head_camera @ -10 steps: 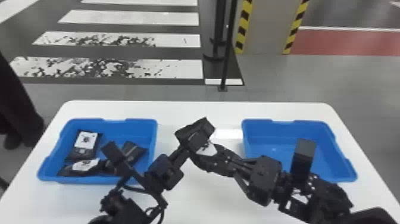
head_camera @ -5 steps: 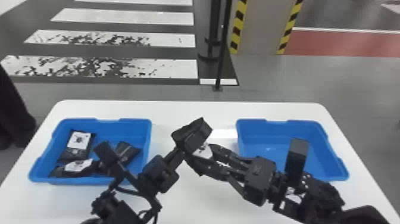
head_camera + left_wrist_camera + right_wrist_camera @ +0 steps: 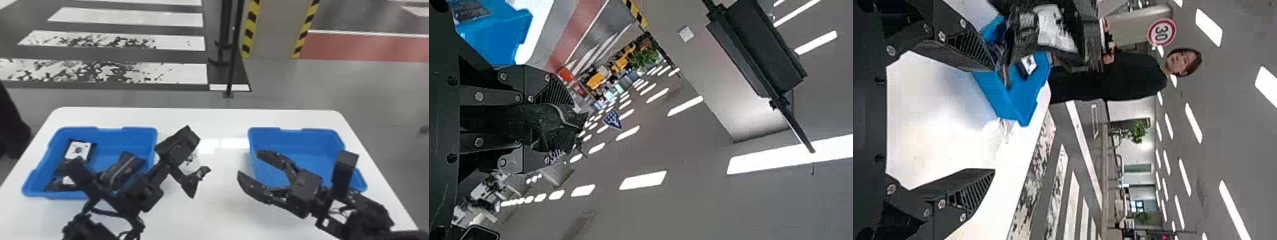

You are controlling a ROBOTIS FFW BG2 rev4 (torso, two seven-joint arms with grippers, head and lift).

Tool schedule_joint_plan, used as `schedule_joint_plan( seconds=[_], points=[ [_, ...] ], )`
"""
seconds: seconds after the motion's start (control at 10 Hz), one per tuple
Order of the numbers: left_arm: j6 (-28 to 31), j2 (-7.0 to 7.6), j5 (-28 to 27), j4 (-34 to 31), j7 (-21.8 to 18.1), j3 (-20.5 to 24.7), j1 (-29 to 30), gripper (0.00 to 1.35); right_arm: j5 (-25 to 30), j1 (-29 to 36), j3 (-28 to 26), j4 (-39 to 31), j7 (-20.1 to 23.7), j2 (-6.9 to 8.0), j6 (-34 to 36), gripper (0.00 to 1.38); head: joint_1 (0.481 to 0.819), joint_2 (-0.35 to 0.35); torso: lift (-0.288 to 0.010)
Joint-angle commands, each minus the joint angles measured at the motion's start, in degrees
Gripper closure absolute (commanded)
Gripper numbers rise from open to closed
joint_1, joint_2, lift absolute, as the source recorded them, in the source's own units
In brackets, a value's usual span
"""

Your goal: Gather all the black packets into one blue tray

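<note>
**Left hand grips one black packet; right hand stands spread and apart**

We find the left hand [image 3: 191, 159] raised over the bench [image 3: 220, 204], between the two blue trays, with its fingers pinching the held packet [image 3: 191, 165]. The left wrist view confirms it: the held packet lies between the two fingers of the left hand [image 3: 574, 125], its crumpled end reaching just past the fingertips. In the head view, its white label faces up between the fingers.

We find the right hand [image 3: 249, 163] with its fingers spread, pointing toward 10 o'clock. The held packet lies at about 9 o'clock from its fingertips and does not touch them. The right wrist view agrees: the two fingers of the right hand [image 3: 992, 120] stand wide apart, with the held packet beyond them.

We count three black packets in the left tray [image 3: 108, 132], at about 9 o'clock from the left hand. The labelled packet [image 3: 78, 150] lies at the tray's 10 o'clock, the near packet [image 3: 54, 185] at about 8 o'clock, and the darker packet [image 3: 127, 164] toward 3 o'clock. We place the right tray [image 3: 306, 134] at about 3 o'clock from the left hand.
</note>
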Motion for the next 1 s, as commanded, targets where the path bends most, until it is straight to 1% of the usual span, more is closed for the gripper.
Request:
schedule_joint_plan(
  seconds=[0.0, 0.2, 0.3, 0.4, 0.6, 0.7, 0.8, 0.9],
  points=[
    [0.1, 0.28, -4.1, -3.1, -0.2, 3.9, 2.6, 1.21, 0.2, -0.9, -4.4, 1.7, -0.3, 0.07, 0.0, 0.15, 0.695, -0.100, -0.110],
    [1.1, 0.19, -11.8, -6.7, -0.5, 11.4, 6.4, 1.21, 0.0, -2.8, -8.0, 4.5, -0.8, 0.07, -0.7, 0.15, 0.695, -0.116, -0.110],
    [1.8, 0.10, -15.3, -8.0, -0.7, 15.7, 7.6, 1.21, -0.5, -3.7, -9.1, 6.3, -0.8, 0.07, -1.1, 0.15, 0.695, -0.113, -0.110],
    [2.0, -0.07, -18.7, -9.2, -0.8, 19.3, 8.3, 1.21, -0.8, -4.0, -9.6, 6.7, -0.9, 0.07, -1.3, 0.15, 0.695, -0.095, -0.110],
    [2.0, -1.04, -26.8, -9.9, -0.8, 26.9, 7.3, 1.21, -1.7, -4.2, -9.4, 7.6, -0.8, 0.07, -1.3, 0.15, 0.695, -0.025, -0.110],
    [2.8, -0.95, -30.3, -9.9, -0.7, 29.7, 6.0, 1.21, -1.7, -4.2, -9.4, 7.7, -0.8, 0.16, -1.3, 0.15, 0.695, 0.021, -0.110],
    [2.9, -0.34, -32.6, -8.8, -0.1, 31.0, 4.9, 1.21, -1.8, -4.2, -9.4, 7.7, -0.8, 0.16, -1.3, 0.15, 0.695, 0.046, -0.110],
    [2.3, 0.10, -34.0, -6.0, 0.2, 31.3, 2.8, 1.21, -1.9, -4.1, -9.4, 7.7, -0.8, 0.16, -1.3, 0.15, 0.695, 0.080, -0.110]
  ],
)
